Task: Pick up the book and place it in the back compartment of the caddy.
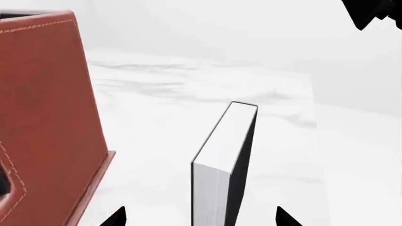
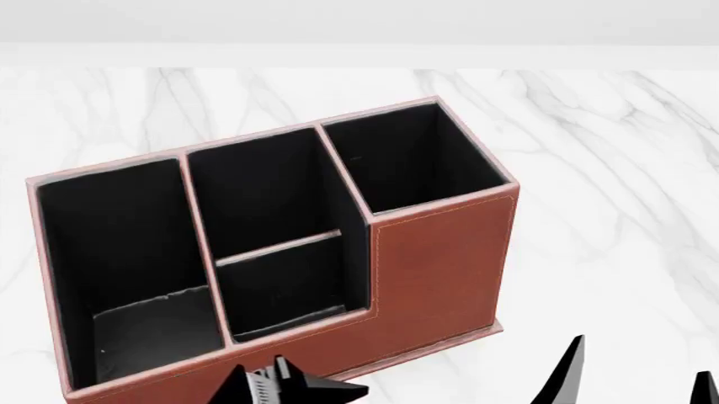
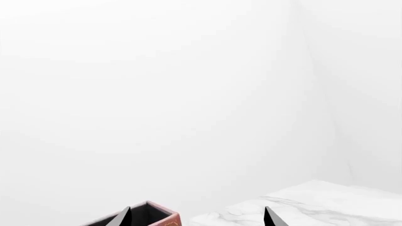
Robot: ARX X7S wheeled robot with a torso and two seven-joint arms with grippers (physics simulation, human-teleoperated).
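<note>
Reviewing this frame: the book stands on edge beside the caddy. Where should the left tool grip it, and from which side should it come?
Grip the book across its two black covers, near the upper edge, coming straight down from above. It stands upright on the marble table with white page edges up, so the covers are the flat parallel faces. It is apart from the caddy, leaving room on that side. The left tool tips do not yet straddle it.

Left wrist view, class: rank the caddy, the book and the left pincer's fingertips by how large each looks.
1. Caddy, though cropped and close to the camera.
2. Book, standing on edge beside it.
3. Left pincer: only two small dark fingertips show.
</note>
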